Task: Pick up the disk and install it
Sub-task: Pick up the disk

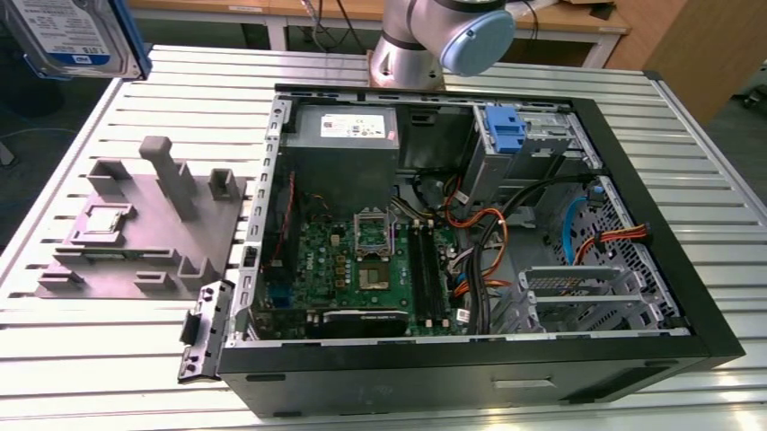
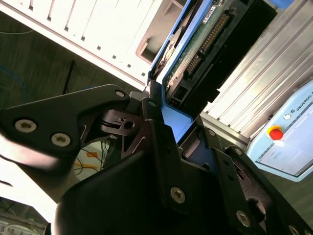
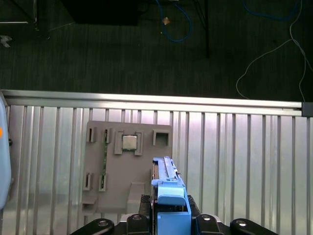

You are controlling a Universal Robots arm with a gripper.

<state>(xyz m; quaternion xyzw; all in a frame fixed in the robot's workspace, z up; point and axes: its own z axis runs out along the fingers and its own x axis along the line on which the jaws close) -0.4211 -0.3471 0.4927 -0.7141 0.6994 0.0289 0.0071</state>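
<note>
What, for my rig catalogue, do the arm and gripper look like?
The arm is a silver-grey tube with a rounded pale blue joint cap. The gripper is matte black, with angular, plate-like fingers joined by silver screws.

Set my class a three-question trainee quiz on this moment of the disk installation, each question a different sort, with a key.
1. True or false: the disk sits inside the computer case.
2. The jaws of the gripper clamp: A the disk's blue carrier; B a screwdriver; C a fan.
3. Fill in: in the exterior view, the grey fixture lies to the case's ____.
Key: 1 false; 2 A; 3 left.
</note>
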